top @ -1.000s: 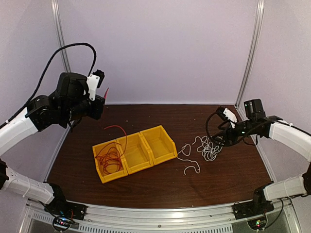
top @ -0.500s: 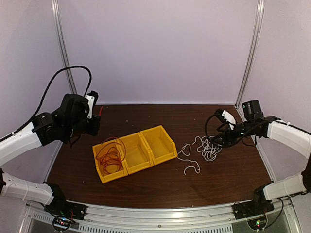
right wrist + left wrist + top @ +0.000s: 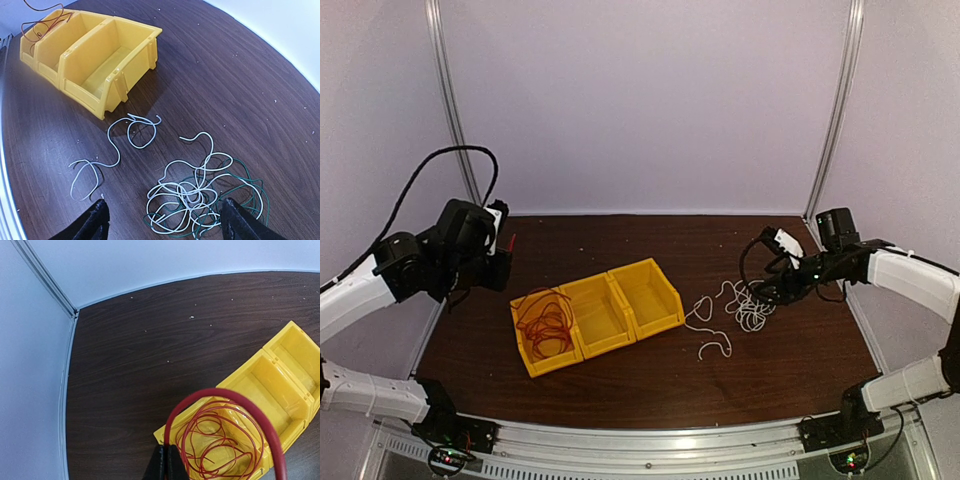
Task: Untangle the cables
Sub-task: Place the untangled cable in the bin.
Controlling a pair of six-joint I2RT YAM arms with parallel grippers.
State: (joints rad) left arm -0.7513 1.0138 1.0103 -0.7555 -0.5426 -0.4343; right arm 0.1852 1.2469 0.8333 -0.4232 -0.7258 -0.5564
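While L gripper (image 3: 165,461) shut on red cable (image 3: 215,391), R gripper (image 3: 166,220) wide over white cables (image 3: 187,192).

Left arm (image 3: 360,285): comes in from the left side, white forearm angled up, black wrist held above the table (image 3: 770,385). Left gripper (image 3: 166,462): fingers pressed together, pinching a red cable (image 3: 215,390). Right arm (image 3: 910,275): stretched in from the right, forearm sloping down toward the centre. Right gripper (image 3: 167,220): fingers (image 3: 95,222) spread wide, pointing down, gripping nothing. Tips seem well off the table; hard to tell.
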